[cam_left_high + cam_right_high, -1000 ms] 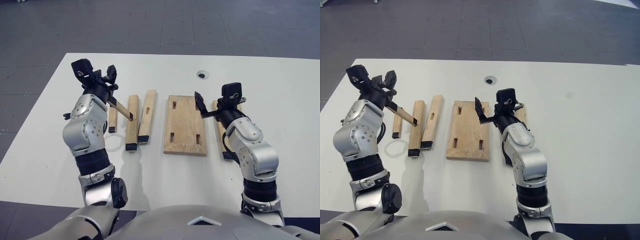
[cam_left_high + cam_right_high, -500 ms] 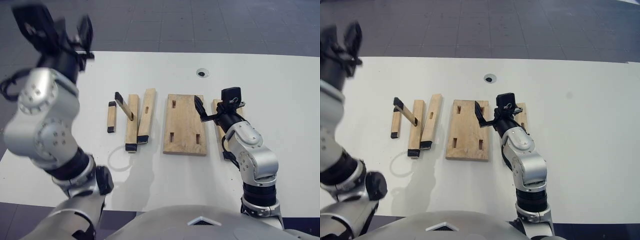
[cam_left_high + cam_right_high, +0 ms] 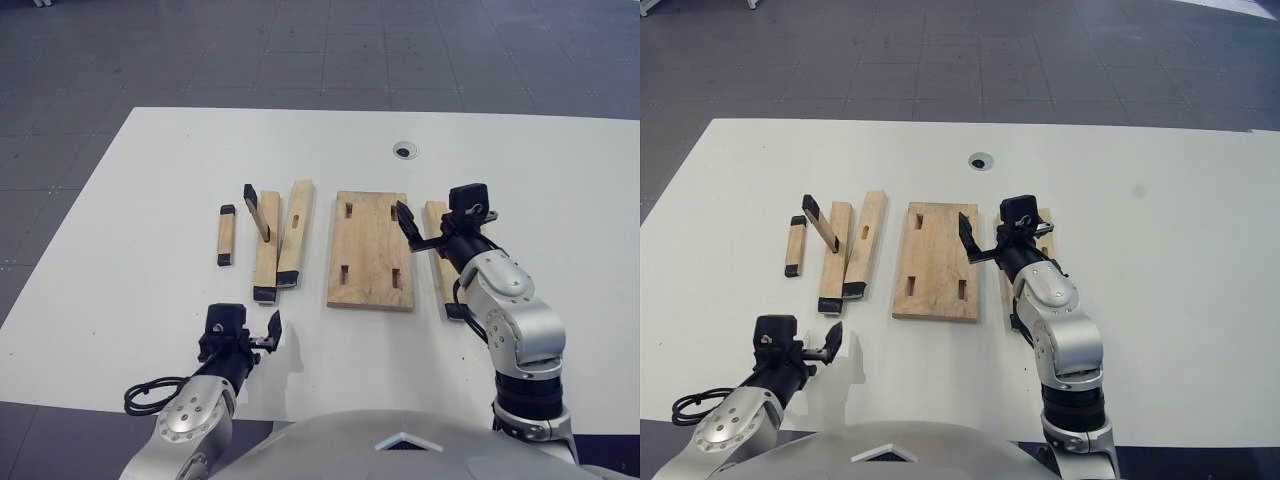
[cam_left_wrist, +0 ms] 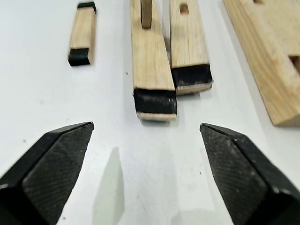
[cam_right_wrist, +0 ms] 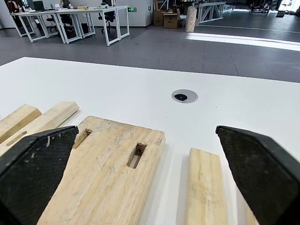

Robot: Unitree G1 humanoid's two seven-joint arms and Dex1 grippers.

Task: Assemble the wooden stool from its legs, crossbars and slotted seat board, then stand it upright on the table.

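The slotted seat board [image 3: 370, 250] lies flat mid-table. To its left lie two legs side by side [image 3: 295, 232]; the outer leg [image 3: 265, 255] has a crossbar [image 3: 257, 212] standing tilted in its slot. A short crossbar [image 3: 226, 236] lies further left. Another leg [image 5: 204, 187] lies right of the board. My left gripper [image 4: 147, 136] is open, low over the table near its front edge, facing the black ends of the two legs [image 4: 150, 61]. My right gripper [image 3: 432, 232] hovers open over the board's right edge and the right-hand leg, holding nothing.
The white table [image 3: 150, 200] has a round cable hole [image 3: 403, 151] at the back, beyond the board. Bare tabletop lies to the far left, the far right and along the front edge. Grey floor surrounds the table.
My left gripper let go of the crossbar, swung up, then dropped to the table's front edge. The crossbar stays tilted in the leg's slot. The right arm barely moved.
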